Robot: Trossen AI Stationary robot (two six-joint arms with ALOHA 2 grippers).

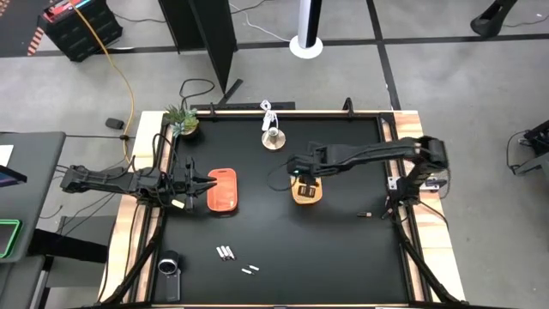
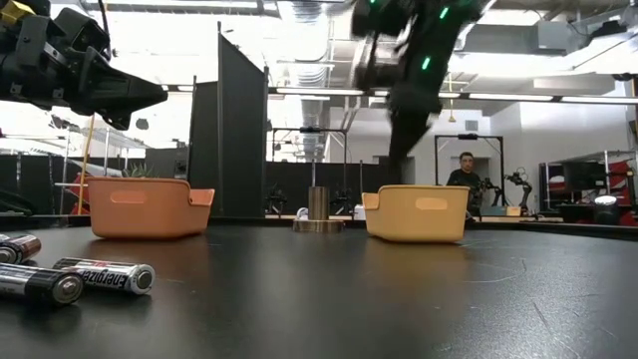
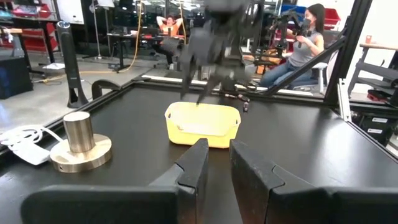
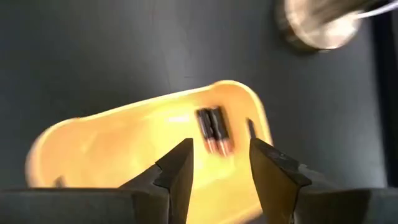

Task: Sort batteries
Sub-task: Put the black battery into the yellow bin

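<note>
right gripper (image 4: 219,163): above yellow tray (image 4: 112,149), fingers parted, empty | dark batteries (image 4: 212,130): two lying in yellow tray, just beyond the fingertips | left gripper (image 3: 214,163): beside orange tray (image 1: 222,190), fingers narrowly apart, empty | loose batteries (image 1: 226,252): on table, well apart from yellow tray

Robotics lab or workshop. Black desk (image 1: 343,249) with a wood frame stands on a grey concrete floor (image 1: 480,77) marked with dark tape lines. Cables run across the floor, a yellow cord (image 1: 120,69) leads to a black crate (image 1: 81,26). Low view shows ceiling strip lights, black partition panels (image 2: 242,130), more robot arms (image 2: 518,184) on benches. People (image 3: 298,46) sit at other stations behind the desk.
</note>
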